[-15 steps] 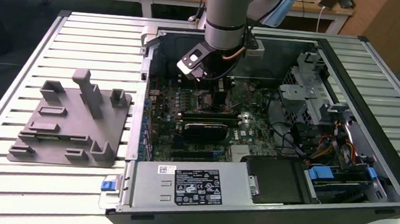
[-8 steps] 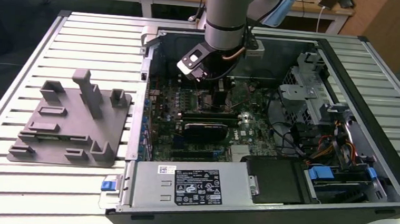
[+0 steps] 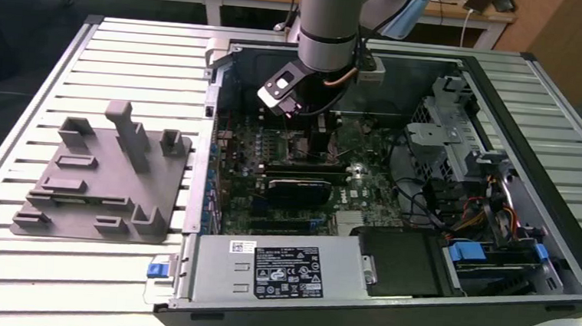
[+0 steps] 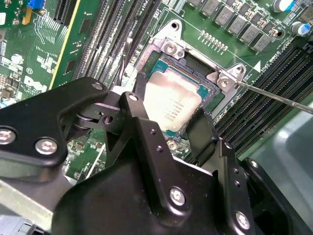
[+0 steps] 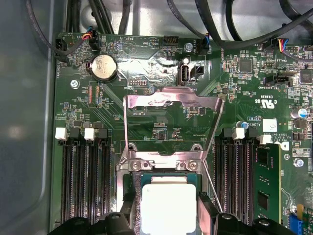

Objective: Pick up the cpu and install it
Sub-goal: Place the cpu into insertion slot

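Pincer (image 4: 169,106) is open around two opposite edges of the cpu, which lies low in the socket (image 4: 172,45), whose metal frame (image 5: 146,100) stands flipped open.

We have the cpu (image 5: 168,208) lying in the socket (image 4: 195,63), the gripper (image 5: 169,215) right over it. Slots (image 5: 83,171) run along two opposite sides of the socket. At a third side the frame (image 5: 171,105) stands hinged up, and past it we spot the battery (image 5: 104,67). The socket sits on the board (image 5: 234,98) inside the case (image 3: 362,322), beneath the arm (image 3: 327,19). Well apart from the socket, outside the case toward the exterior view's left, the fixture (image 3: 106,173) rests on the table (image 3: 38,268).
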